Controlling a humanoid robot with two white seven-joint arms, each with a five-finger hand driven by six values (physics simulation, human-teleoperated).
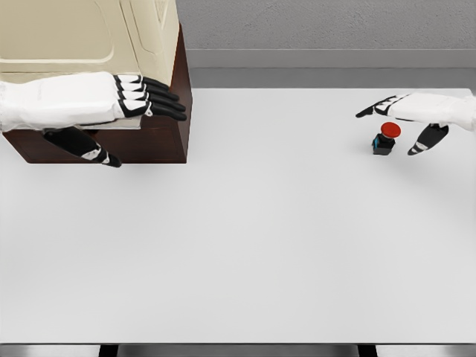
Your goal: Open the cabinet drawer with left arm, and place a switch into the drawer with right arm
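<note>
One white table (238,245) fills most of the view, its front edge just above the bottom of the frame. One cabinet (160,134), dark brown below and cream above, stands at the far left corner; its top and left side run out of frame, and only part of a light drawer front can be made out. The left hand (137,100) lies across it, fingers straight and pressed together, holding nothing. The right hand (409,123) hovers spread around the single red-capped switch (386,139), thumb and fingers apart from it.

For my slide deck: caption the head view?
Left robot hand at the cabinet; right robot hand open above the red switch.
</note>
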